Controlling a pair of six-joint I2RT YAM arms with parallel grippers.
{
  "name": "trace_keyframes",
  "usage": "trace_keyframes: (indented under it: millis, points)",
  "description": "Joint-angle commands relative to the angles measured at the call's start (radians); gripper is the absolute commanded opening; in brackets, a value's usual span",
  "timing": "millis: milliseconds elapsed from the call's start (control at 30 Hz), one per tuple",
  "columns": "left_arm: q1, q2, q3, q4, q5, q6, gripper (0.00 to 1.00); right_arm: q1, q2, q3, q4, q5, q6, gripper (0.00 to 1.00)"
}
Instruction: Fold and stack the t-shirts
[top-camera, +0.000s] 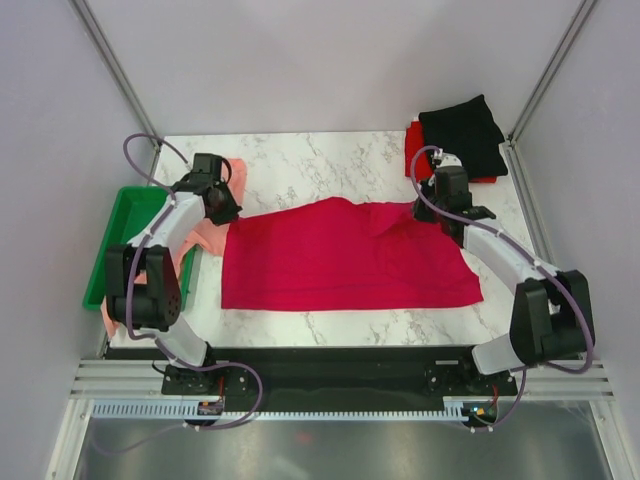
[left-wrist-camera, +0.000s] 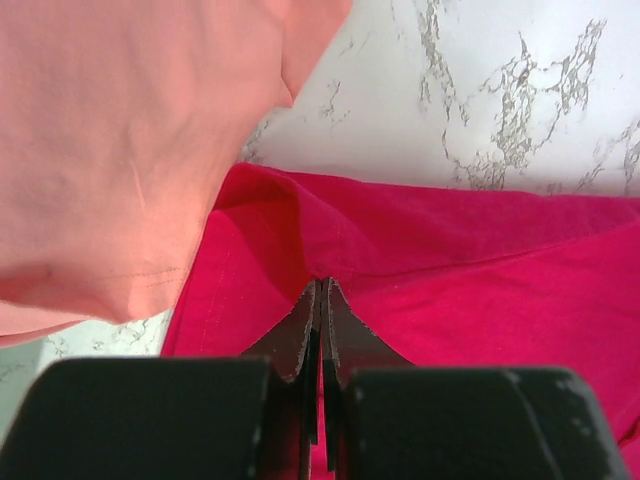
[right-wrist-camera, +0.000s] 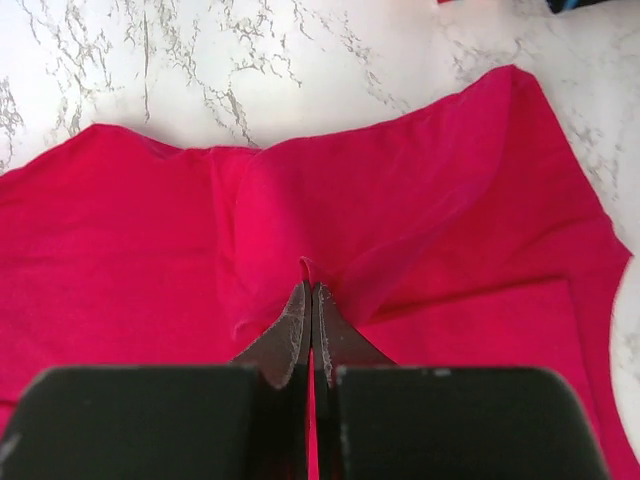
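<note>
Left wrist view puts the left claw (left-wrist-camera: 321, 285) at the bottom centre, its jaws pressed together with a small ridge of the crimson t-shirt (left-wrist-camera: 450, 260) nipped between the tips. Creases run out from that pinch, which is why I judge it a grip and not a mere touch. To the upper left the salmon-pink t-shirt (left-wrist-camera: 120, 150) fills the frame and crosses in front of the crimson edge, and the marbled table (left-wrist-camera: 480, 90) shows beyond. Right wrist view tells the same of the right claw (right-wrist-camera: 307, 290): jaws closed, a pucker of crimson cloth caught at the tips, and a soft fold rising from there toward the shirt's far edge. Holding two well-separated points near the far side at once looks like preparation for carrying that edge over toward the near hem, so I take this garment's folding to be only beginning. Only the top external view gives the layout. The crimson shirt lies spread across the middle of the table between the two arms. The black t-shirt (top-camera: 462, 135) sits on the bright red t-shirt (top-camera: 412, 140) at the far right corner, seemingly a stack already begun. The salmon-pink one drapes off the table's left side by the green tray (top-camera: 125, 225). The wrist views, in turn, show the pinches themselves, which the arms largely hide from above.
</note>
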Motion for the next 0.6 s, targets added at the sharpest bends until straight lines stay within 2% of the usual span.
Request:
trace_keyframes:
  millis: [0,333,567]
  points:
    - [0.019,-0.05,-0.004,0.054,0.028,0.046,0.02,0.002,-0.131,-0.048,-0.026,0.051,0.027,0.0]
    - [0.054,-0.116,-0.05,0.054,0.014,0.06,0.02,0.002,-0.3,-0.169,-0.117,0.104,0.069,0.0]
    - [0.062,-0.148,-0.095,0.068,-0.059,0.083,0.02,-0.004,-0.446,-0.266,-0.137,0.198,0.136,0.0]
